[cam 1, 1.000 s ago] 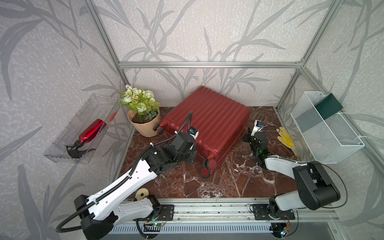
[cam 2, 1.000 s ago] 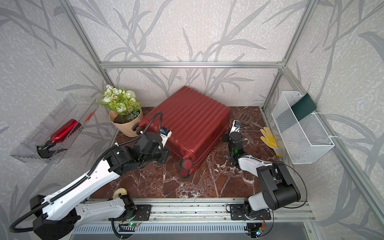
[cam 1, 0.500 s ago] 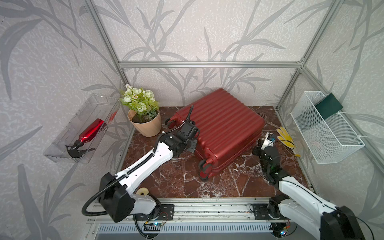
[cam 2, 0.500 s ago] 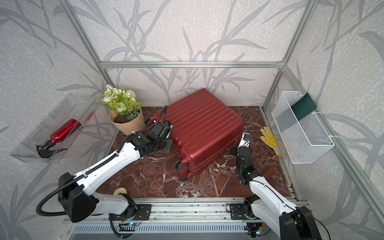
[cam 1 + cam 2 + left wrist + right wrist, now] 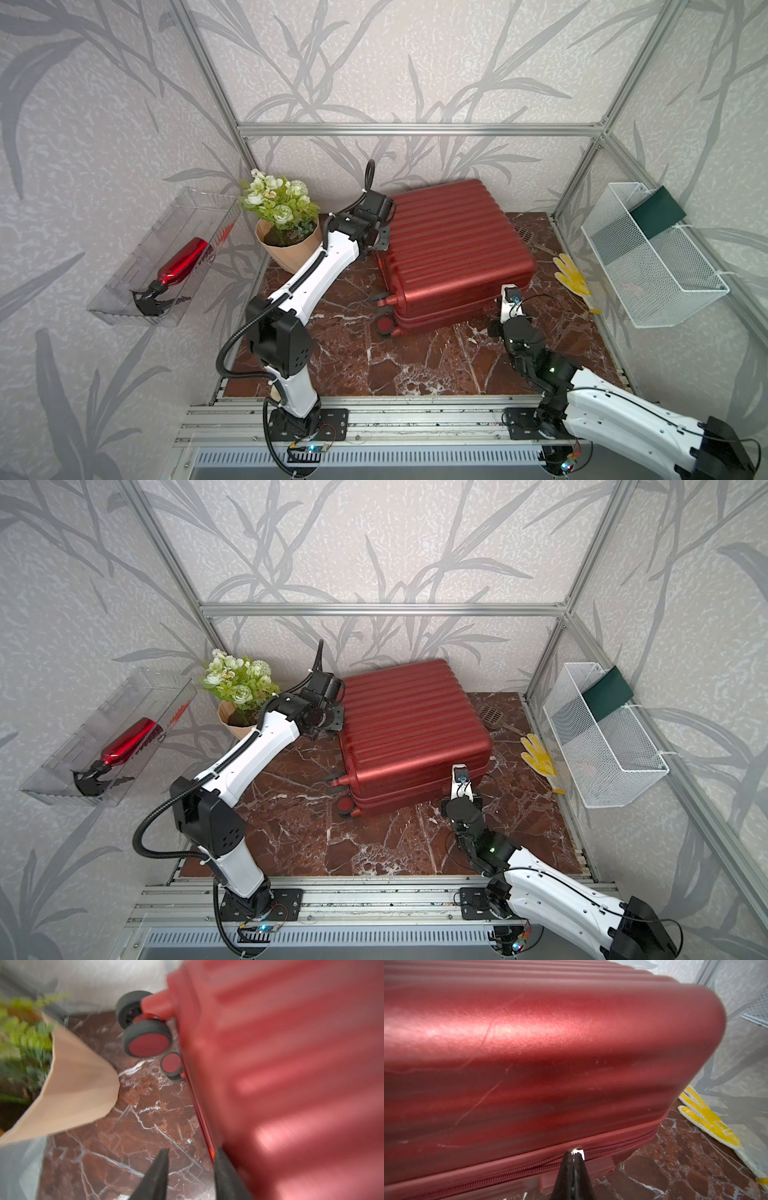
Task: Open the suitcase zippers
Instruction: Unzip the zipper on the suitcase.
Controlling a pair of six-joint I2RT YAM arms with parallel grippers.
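The dark red ribbed suitcase point(image 5: 453, 257) lies flat on the marble floor in both top views, its wheels point(image 5: 384, 324) pointing to the near left. My left gripper point(image 5: 191, 1151) stands open beside the suitcase's point(image 5: 291, 1064) wheel-side edge; only floor shows between its fingers, and one finger point(image 5: 223, 1167) is close to the seam. My right gripper point(image 5: 574, 1154) is shut on a small silver zipper pull at the near right corner. The zippers point(image 5: 508, 1169) run along the seam, with two rows of teeth on one side of the pull and one row on the other.
A paper-wrapped flower pot point(image 5: 291, 249) stands close to the left arm. A yellow glove point(image 5: 571, 274) and a metal strainer point(image 5: 524, 232) lie right of the suitcase. A white wire basket point(image 5: 648, 266) hangs on the right wall, a clear bin with a red spray bottle point(image 5: 183, 262) on the left.
The suitcase has swung round on the floor. My left gripper moved back along the wheel side and opened. The right gripper, still shut, came round to the near right corner.
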